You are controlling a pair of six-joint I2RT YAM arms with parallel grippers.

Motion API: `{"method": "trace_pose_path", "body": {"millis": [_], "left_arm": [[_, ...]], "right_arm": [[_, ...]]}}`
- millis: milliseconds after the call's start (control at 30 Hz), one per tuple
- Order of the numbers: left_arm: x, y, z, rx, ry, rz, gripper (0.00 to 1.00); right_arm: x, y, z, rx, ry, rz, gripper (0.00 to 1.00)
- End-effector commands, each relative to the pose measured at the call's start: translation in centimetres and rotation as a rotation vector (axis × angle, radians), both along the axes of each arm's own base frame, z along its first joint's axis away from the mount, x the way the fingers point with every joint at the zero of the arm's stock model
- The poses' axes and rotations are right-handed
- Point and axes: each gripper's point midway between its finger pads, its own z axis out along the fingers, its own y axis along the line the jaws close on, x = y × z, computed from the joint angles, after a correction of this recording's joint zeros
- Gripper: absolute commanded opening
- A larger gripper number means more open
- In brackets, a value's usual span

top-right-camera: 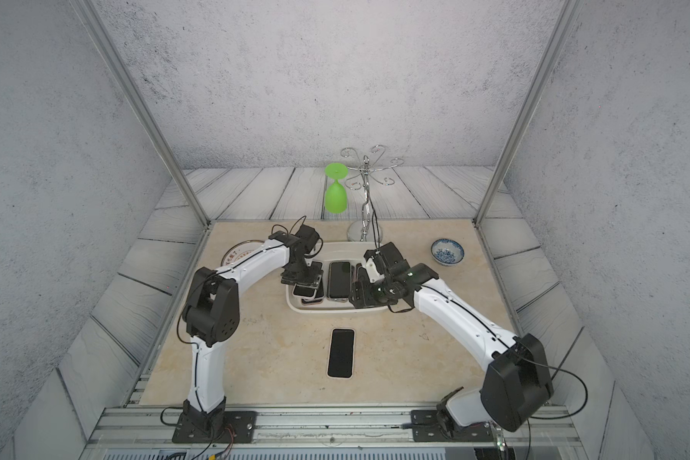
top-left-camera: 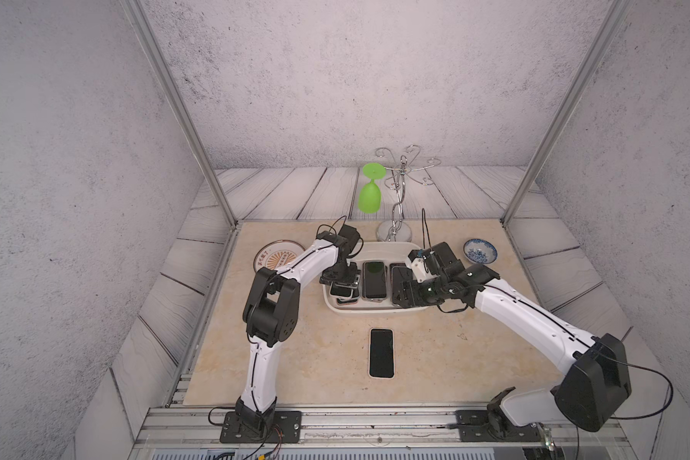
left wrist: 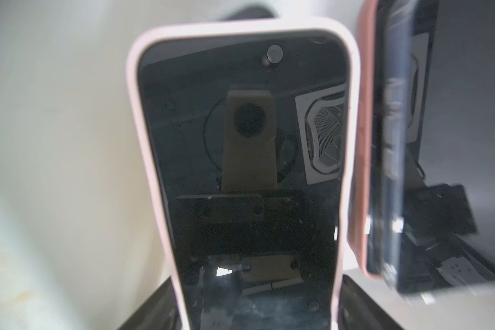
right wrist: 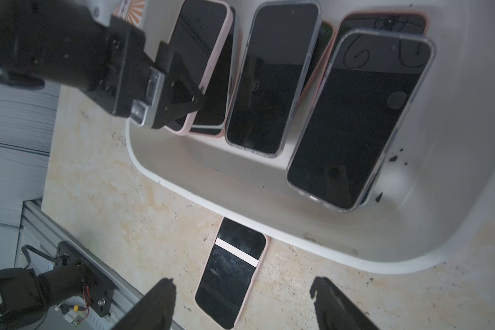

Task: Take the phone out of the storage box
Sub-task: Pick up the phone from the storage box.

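The white storage box (top-left-camera: pixel 375 311) (top-right-camera: pixel 335 312) (right wrist: pixel 226 183) sits mid-table with several dark-screened phones lying in it. My left gripper (top-left-camera: pixel 341 278) (top-right-camera: pixel 301 278) (left wrist: pixel 259 281) reaches down over the stack at the box's left end. It is shut on the top phone (left wrist: pixel 240 143) (right wrist: pixel 200 57), which has a pale pink case, with a finger against each long edge. My right gripper (top-left-camera: pixel 405 292) (right wrist: pixel 243 281) hovers open over the box's right front corner and holds nothing. Another pink-cased phone (top-left-camera: pixel 381 352) (top-right-camera: pixel 340 352) (right wrist: pixel 232 274) lies flat on the table in front of the box.
A clear-cased phone (right wrist: pixel 272 74) lies mid-box and another (right wrist: pixel 360 114) tops the right stack. Behind the box a chrome rack (top-left-camera: pixel 393 235) holds an upturned green glass (top-left-camera: pixel 370 195). An orange-patterned plate (top-left-camera: pixel 273 255) lies far left, a blue-and-white bowl (top-left-camera: pixel 480 251) far right.
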Motion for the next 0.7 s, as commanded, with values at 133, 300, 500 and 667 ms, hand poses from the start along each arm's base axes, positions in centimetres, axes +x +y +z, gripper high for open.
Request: {"method": "trace_pose_path", "body": {"millis": [133, 300, 500, 667], "left_arm": [[-1.9, -0.5, 7.1, -0.139, -0.069, -0.057, 0.48], [-3.0, -1.7, 8.2, -0.241, -0.066, -0.074, 0.48], [-3.2, -2.3, 8.5, -0.281, -0.063, -0.072, 0.47], [-3.3, -2.8, 8.5, -0.317, -0.059, -0.071, 0.46]], "right_arm": [[6.9, 2.9, 5.6, 0.329, -0.050, -0.040, 0.78], [9.8, 7.6, 6.8, 0.502, 0.058, 0.040, 0.72], [10.9, 10.7, 2.8, 0.494, 0.174, 0.064, 0.67], [10.4, 12.5, 0.7, 0.515, 0.219, 0.086, 0.66]]}}
